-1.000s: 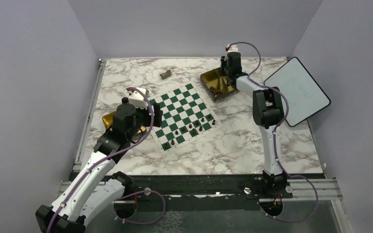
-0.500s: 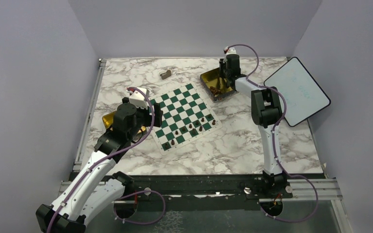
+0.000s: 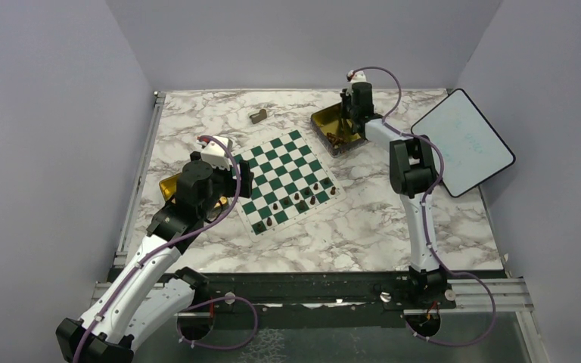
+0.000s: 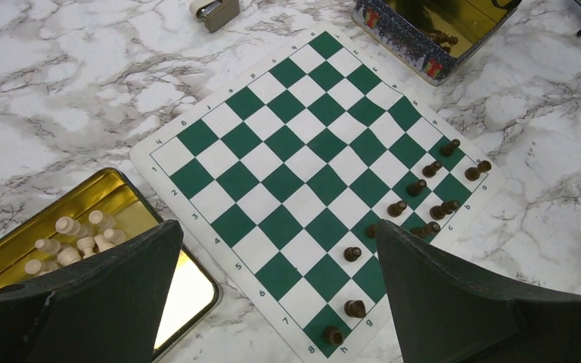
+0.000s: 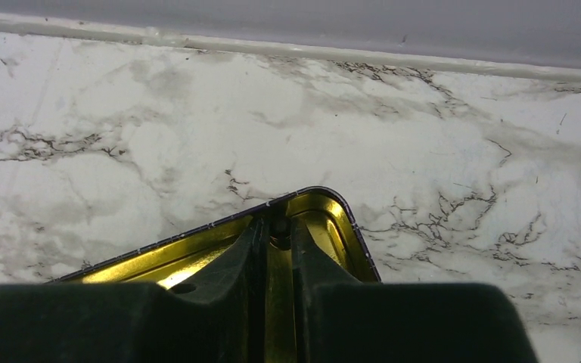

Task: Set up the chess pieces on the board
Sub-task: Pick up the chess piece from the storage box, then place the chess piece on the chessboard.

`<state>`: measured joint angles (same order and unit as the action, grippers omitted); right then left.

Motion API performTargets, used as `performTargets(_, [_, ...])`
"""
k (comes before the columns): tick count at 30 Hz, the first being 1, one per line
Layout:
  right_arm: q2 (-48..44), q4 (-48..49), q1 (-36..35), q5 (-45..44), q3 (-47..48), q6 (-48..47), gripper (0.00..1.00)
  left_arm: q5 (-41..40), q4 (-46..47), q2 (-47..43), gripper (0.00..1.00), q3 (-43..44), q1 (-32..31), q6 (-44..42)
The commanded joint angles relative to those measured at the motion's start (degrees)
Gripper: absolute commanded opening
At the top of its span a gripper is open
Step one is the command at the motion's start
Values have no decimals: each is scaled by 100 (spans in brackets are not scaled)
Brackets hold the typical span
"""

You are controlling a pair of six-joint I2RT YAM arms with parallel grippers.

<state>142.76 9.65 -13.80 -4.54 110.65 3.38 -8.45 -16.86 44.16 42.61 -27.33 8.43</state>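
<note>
1. Since a second ago the right arm [image 3: 416, 197] has edged its elbow a little to the left and toward the far wall. The left arm [image 3: 151, 257], the board and the pieces lie as they did.
2. The marble table [image 3: 348, 227] carries everything. A white panel with a black rim [image 3: 461, 142] leans at its right edge.
3. The board [image 3: 284, 170] lies turned at an angle in the middle of the table, its far squares bare.
4. The left gripper [image 4: 278, 227] hangs above the board's left corner with its fingers spread wide, holding nothing.
5. Below its left finger a gold tin [image 4: 106, 189] is partly covered. Cream pieces [image 4: 76, 242] show inside it.
6. The right gripper [image 5: 278, 227] reaches down into the far gold tin [image 5: 197, 246], near its back corner. Its fingers are drawn almost together, with a small dark shape between the tips. The shape is too dim to tell whether it is a piece or whether it is pinched.
7. From above, the gripper hides only the back part of that tin's inside. The left wrist view shows a few dark pieces in it.
8. A grey-tan block [image 3: 257, 116] sits alone beyond the board.
9. A dozen or so dark chess pieces [image 4: 416, 187] stand in two loose rows along the board's near edge. They are too small to tell apart by type.
</note>
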Motion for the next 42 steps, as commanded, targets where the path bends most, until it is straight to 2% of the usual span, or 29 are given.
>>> performTargets(1, [149,177,35,172,161,-146,14,-157,17,-35,99,-11,38,-78])
performTargets(6, [-30,277,36,161,-87,-223,7,-157,16,-22,99,-15,44,-76])
performTargets(10, [-392,477,36,252,-511,-223,6,-166,25,-11,99,-14,44,-78])
performTargets(20, [-1338,162,36,427,-1080,-135,4,-184,27,9,99,-24,44,-87])
performTargets(31, [-3231,420,-27,1230,-2967,451,4,33,34,93,99,-42,44,-18])
performTargets(42, [-4964,783,-638,1567,-4881,611,4,99,43,151,99,13,45,-16])
